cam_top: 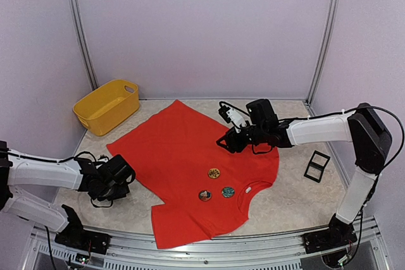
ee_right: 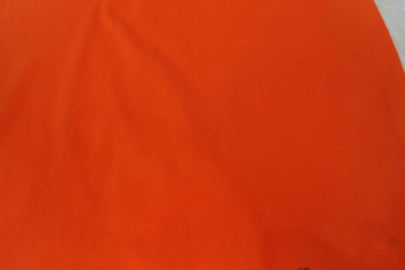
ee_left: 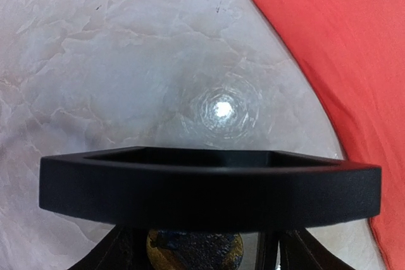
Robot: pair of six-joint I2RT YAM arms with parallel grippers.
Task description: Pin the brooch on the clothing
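Red T-shirt (cam_top: 177, 156) diagonal, collar (cam_top: 235, 196) seemingly near-right

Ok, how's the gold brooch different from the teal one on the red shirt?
The gold brooch is yellowish, while the teal brooch is blue-green. The gold brooch lies farther from the neckline. The teal brooch sits close to it, beside the white label. Both are small and round, and both rest on the red T-shirt.

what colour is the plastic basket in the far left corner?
The basket is plain yellow with no pattern. It shows best in the top external view.
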